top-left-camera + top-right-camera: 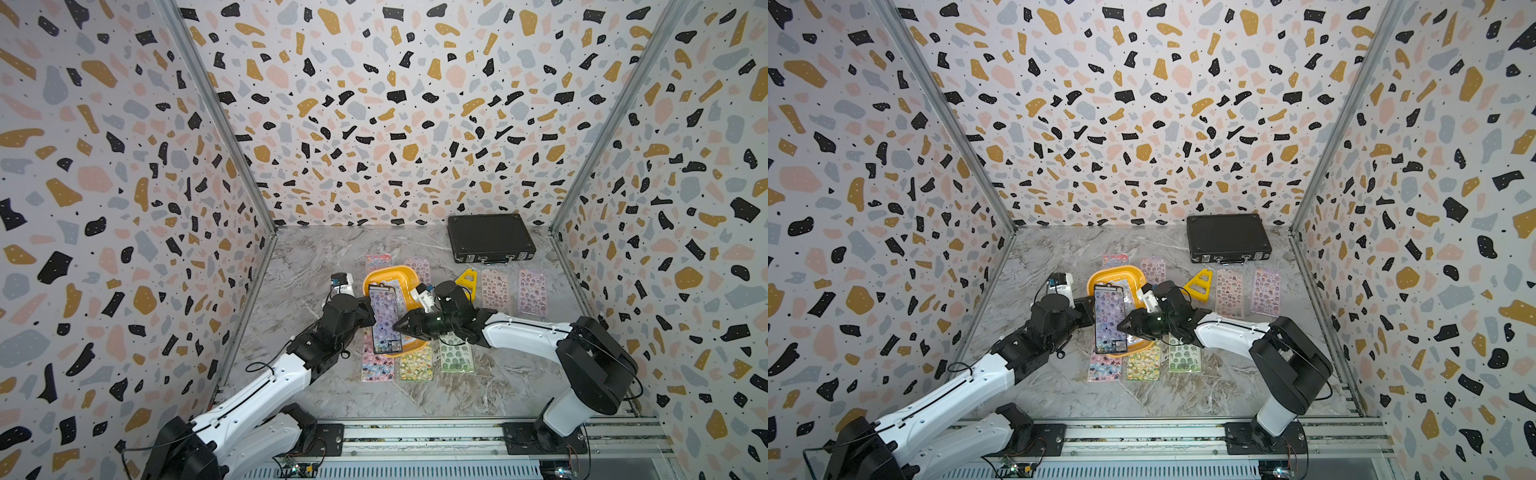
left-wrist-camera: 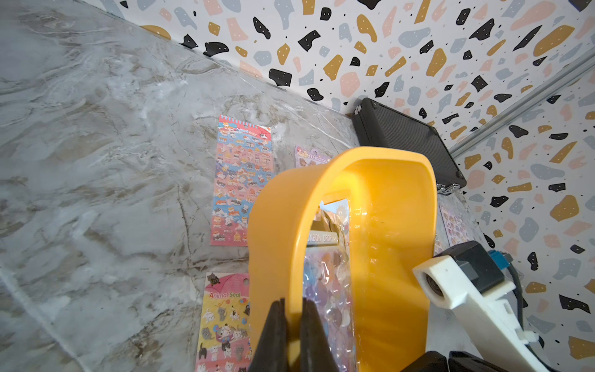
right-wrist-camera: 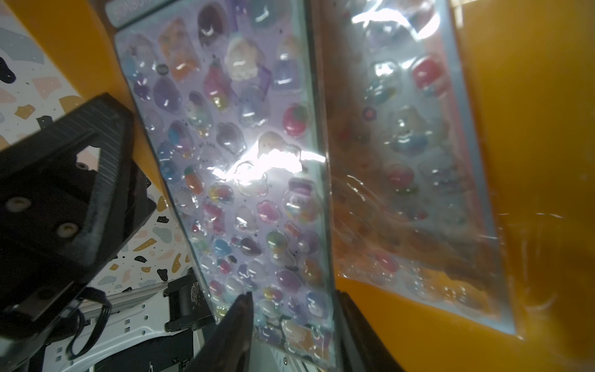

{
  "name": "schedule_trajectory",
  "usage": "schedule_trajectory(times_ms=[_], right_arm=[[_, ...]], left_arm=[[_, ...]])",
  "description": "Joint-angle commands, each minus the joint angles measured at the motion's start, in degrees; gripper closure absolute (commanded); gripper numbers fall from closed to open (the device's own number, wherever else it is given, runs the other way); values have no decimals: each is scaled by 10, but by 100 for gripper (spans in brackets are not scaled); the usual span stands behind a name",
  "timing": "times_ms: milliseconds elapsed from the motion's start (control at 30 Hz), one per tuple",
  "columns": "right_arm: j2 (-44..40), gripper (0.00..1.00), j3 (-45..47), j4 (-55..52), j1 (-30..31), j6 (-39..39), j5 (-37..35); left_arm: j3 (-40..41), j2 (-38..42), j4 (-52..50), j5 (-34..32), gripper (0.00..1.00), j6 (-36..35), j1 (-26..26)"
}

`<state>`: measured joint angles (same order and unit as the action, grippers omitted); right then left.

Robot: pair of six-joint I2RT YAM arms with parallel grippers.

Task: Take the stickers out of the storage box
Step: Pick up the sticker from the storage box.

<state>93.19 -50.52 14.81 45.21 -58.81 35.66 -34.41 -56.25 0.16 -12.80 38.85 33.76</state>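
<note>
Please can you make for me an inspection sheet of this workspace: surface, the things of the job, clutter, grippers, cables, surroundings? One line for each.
Surface: marble table, no spill seen.
Job's things: the storage box holds a purple sheet that sticks out over its near end; a second sheet lies inside; seven sheets lie flat on the table around it.
Clutter: black briefcase, shut, at the back; yellow triangular piece beside the box.
Grippers: left gripper shut on the box rim; right gripper fingers apart at the purple sheet's near end, no grip seen.
Cables: black cables loop along both arms.
Surroundings: patterned walls on three sides; metal rail in front.
</note>
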Motion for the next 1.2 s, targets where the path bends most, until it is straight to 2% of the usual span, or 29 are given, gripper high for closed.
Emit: schedule_trajectory(times_ms=[0,267,467,767,1000,1167], right_arm=[[-10,54,6,8,-6,-19,-2],[-22,58,13,-38,-6,3,-45],[-26,58,10,-80,-3,32,-94],[-28,53,-3,-129,6,82,-156],[-61,49,-2,-164,25,139,-257],[-69,47,-1,-163,35,166,-294]], left_arm=[[-3,21,35,-19,100,22,-4],[3,31,34,-27,100,35,-8],[8,30,52,-5,100,40,-10],[19,27,100,46,100,34,-11],[27,25,129,71,100,30,-12],[34,24,163,102,100,22,-12]])
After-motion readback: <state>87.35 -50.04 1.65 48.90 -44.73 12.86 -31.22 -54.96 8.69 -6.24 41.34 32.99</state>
